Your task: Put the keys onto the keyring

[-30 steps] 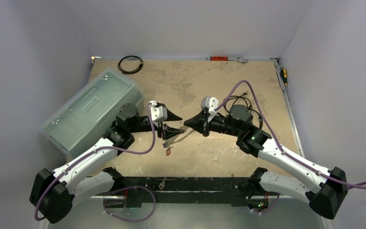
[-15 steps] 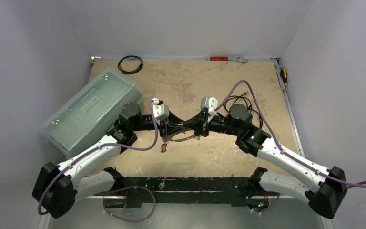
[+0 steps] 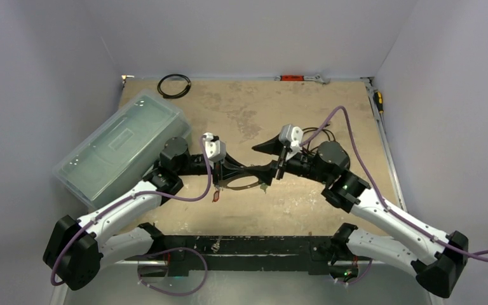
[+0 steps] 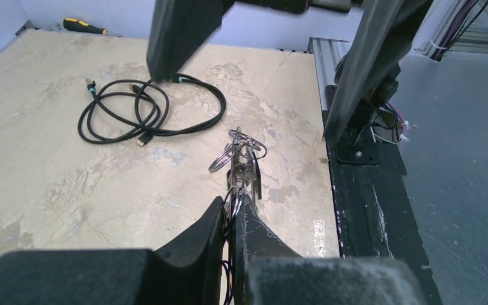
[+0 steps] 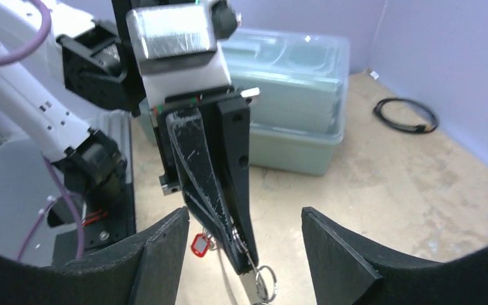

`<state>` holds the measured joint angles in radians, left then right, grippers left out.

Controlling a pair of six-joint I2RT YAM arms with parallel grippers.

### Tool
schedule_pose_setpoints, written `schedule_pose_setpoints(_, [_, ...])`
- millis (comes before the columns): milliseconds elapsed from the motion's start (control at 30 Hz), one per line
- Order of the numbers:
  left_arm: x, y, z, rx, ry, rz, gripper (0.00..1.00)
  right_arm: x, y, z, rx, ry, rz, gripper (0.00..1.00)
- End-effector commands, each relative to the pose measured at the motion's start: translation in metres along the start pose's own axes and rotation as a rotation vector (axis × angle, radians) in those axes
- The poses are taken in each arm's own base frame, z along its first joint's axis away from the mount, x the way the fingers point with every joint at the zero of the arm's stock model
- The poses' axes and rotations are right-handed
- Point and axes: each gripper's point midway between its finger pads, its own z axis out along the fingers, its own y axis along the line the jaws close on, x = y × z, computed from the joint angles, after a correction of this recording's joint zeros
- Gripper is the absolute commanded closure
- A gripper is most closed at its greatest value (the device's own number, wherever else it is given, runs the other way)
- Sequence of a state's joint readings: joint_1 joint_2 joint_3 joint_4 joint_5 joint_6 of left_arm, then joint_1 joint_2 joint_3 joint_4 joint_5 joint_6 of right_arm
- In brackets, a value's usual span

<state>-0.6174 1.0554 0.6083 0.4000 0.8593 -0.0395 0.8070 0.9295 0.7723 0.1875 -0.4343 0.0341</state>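
Note:
My left gripper (image 3: 244,170) is shut on the keyring (image 3: 240,185), a thin silvery hoop that hangs below its fingers. In the left wrist view the wire runs between the closed fingertips (image 4: 218,213). A cluster of keys (image 4: 244,159) with small split rings dangles just beyond them. One key's red tag (image 3: 216,197) hangs lower left and also shows as a red tag (image 5: 198,244) in the right wrist view. My right gripper (image 3: 260,160) is open, its fingers (image 5: 159,254) standing on either side of the left gripper's tip without touching it.
A clear lidded bin (image 3: 121,149) lies at the left. A black coiled cable ring (image 3: 174,86) sits at the back left. A loose black cable (image 4: 146,111) lies behind the right arm. A screwdriver (image 3: 377,100) rests at the right edge, a red-handled tool (image 3: 298,78) at the back.
My left gripper has closed on the keyring. My right gripper, shut a second ago, has opened wide and risen slightly.

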Motion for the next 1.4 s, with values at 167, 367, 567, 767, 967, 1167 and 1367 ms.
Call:
schedule_pose_setpoints(167, [-0.027,-0.008,-0.004,0.020,-0.061,0.106,1.00,-0.018,-0.009,-0.016,0.068,0.013,-0.103,0.31])
schedule_pose_setpoints(367, [-0.035,-0.013,-0.006,0.048,-0.064,0.148,1.00,0.012,0.003,-0.013,-0.030,0.170,-0.084,0.36])
schedule_pose_setpoints(567, [-0.039,-0.017,-0.008,0.053,-0.073,0.165,1.00,0.015,0.018,-0.008,-0.142,0.218,-0.065,0.50])
schedule_pose_setpoints(767, [-0.042,-0.021,-0.009,0.067,-0.086,0.153,1.00,0.023,0.023,0.002,-0.209,0.245,-0.056,0.77])
schedule_pose_setpoints(967, [-0.047,-0.024,-0.010,0.074,-0.103,0.157,1.00,0.035,0.019,0.009,-0.219,0.286,-0.048,0.82])
schedule_pose_setpoints(1167, [-0.049,-0.023,-0.011,0.060,-0.105,0.163,1.00,0.042,0.020,0.003,-0.216,0.328,-0.032,0.63])
schedule_pose_setpoints(1367, [-0.049,-0.021,-0.011,0.056,-0.096,0.182,1.00,0.053,0.021,-0.002,-0.213,0.381,-0.004,0.51])
